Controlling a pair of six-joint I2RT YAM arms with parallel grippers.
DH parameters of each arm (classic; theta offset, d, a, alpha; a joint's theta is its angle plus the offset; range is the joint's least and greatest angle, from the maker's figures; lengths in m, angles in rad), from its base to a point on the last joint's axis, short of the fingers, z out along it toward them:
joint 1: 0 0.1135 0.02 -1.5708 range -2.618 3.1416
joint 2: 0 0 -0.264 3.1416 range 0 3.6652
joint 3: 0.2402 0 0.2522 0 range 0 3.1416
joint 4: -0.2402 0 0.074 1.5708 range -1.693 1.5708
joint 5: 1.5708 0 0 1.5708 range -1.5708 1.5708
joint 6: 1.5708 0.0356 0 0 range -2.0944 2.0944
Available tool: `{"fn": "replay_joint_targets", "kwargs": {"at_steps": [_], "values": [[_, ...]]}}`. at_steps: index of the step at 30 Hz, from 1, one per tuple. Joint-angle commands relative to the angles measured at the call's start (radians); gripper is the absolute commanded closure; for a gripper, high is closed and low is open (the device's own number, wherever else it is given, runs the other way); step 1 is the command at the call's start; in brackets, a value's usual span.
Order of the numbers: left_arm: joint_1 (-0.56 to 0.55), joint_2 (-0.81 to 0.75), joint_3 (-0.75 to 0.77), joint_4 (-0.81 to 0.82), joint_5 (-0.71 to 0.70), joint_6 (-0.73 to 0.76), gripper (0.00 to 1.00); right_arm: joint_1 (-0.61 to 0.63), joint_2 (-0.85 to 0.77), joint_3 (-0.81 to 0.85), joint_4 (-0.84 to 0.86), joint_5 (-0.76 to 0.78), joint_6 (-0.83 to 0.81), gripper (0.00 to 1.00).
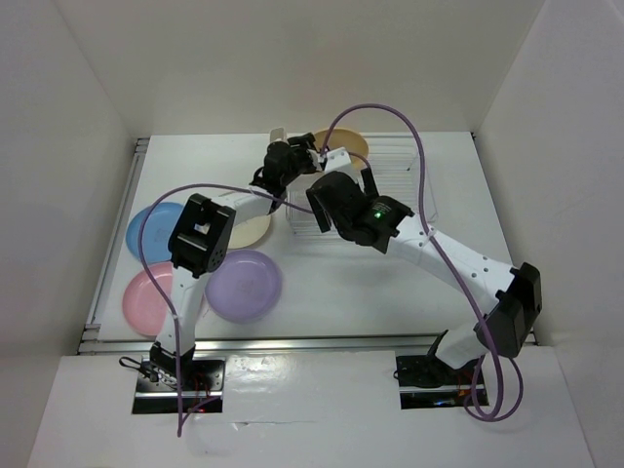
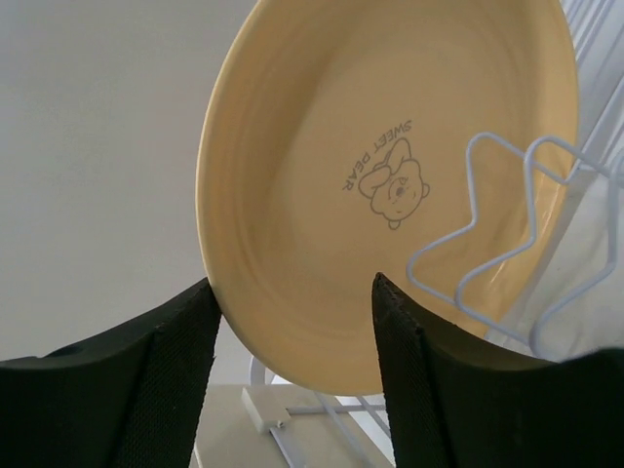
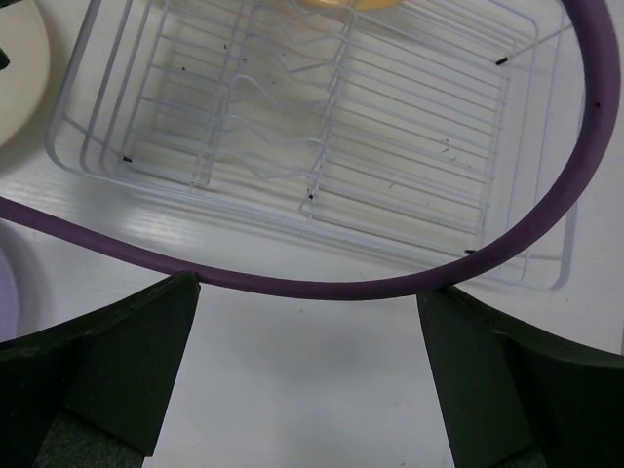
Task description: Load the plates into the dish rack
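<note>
Desk (image 1: 390, 283): flat, matt white surface.
Dish rack (image 3: 390, 146): rectangular basket of thin white wire at the far centre-right of the desk. The base is made of straight parallel wires, with bent zigzag slot wires along the middle.
Yellow-orange plate (image 2: 370, 146): round, shallow, smooth plastic. It stands on edge at the far left end of the dish rack, behind the looped slot wires. Its face carries a small grey bear print (image 2: 395, 190) with lettering.
Left gripper (image 2: 294, 288): black jaws with finely ribbed pads, spread apart. The lower rim of the yellow-orange plate shows between them, with no pinch on it.
Right gripper (image 3: 307, 290): dark, wedge-shaped jaws, wide apart and holding nothing, above the desk on the near side of the dish rack.
Purple cable (image 3: 585, 146): smooth round cord arcing across the right wrist view.
Plates flat on the desk: light blue plate (image 1: 151, 229) at far left; cream plate (image 1: 255, 232) to its right, partly under the left arm; pink plate (image 1: 146, 297) at near left; lilac plate (image 1: 244, 286) to its right.
</note>
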Motion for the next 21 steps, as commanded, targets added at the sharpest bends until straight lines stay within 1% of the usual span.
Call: {"fn": "replay_joint_targets", "kwargs": {"at_steps": [1, 3, 4, 5, 7, 8, 9, 10, 11, 13, 15, 16, 17, 18, 20, 21], "values": [[-0.102, -0.078, -0.026, -0.002, 0.005, 0.010, 0.31, 0.002, -0.055, -0.021, 0.162, -0.020, -0.016, 0.00], [-0.102, -0.104, -0.057, 0.012, -0.040, 0.010, 0.31, 0.002, -0.080, -0.048, 0.185, -0.020, -0.016, 0.00], [-0.111, -0.122, -0.070, 0.036, -0.087, 0.019, 0.30, 0.002, -0.080, -0.057, 0.194, -0.020, -0.016, 0.00], [-0.111, -0.167, -0.083, 0.077, -0.112, 0.003, 0.27, 0.002, -0.092, -0.067, 0.211, -0.020, -0.016, 0.00], [-0.111, -0.216, -0.107, 0.098, -0.163, -0.016, 0.22, 0.002, -0.104, -0.097, 0.220, -0.040, -0.016, 0.00], [-0.111, -0.242, -0.107, 0.098, -0.221, -0.026, 0.20, 0.002, -0.104, -0.097, 0.234, -0.040, -0.016, 0.00], [-0.120, -0.295, -0.107, 0.075, -0.248, -0.026, 0.19, 0.002, -0.104, -0.111, 0.248, -0.049, -0.016, 0.00], [-0.120, -0.322, -0.107, 0.041, -0.278, -0.026, 0.19, 0.002, -0.104, -0.122, 0.248, -0.064, -0.016, 0.00], [-0.120, -0.345, -0.097, 0.002, -0.345, -0.026, 0.18, 0.002, -0.115, -0.122, 0.258, -0.064, -0.016, 0.00], [-0.129, -0.418, -0.106, -0.103, -0.402, -0.075, 0.18, 0.002, -0.124, -0.148, 0.274, -0.075, -0.025, 0.00], [-0.120, -0.475, -0.159, -0.137, -0.419, -0.126, 0.16, 0.002, -0.133, -0.165, 0.313, -0.088, -0.037, 0.00], [-0.120, -0.501, -0.217, -0.155, -0.431, -0.126, 0.16, 0.002, -0.133, -0.174, 0.324, -0.088, -0.054, 0.00], [-0.120, -0.536, -0.236, -0.190, -0.457, -0.144, 0.15, 0.002, -0.143, -0.186, 0.334, -0.088, -0.065, 0.00], [-0.120, -0.549, -0.236, -0.230, -0.539, -0.211, 0.15, -0.007, -0.143, -0.186, 0.349, -0.088, -0.089, 0.00], [-0.111, -0.560, -0.210, -0.362, -0.613, -0.305, 0.15, -0.007, -0.143, -0.186, 0.360, -0.075, -0.115, 0.00], [-0.082, -0.572, -0.210, -0.491, -0.631, -0.420, 0.15, -0.007, -0.143, -0.195, 0.373, -0.075, -0.138, 0.00]]}}
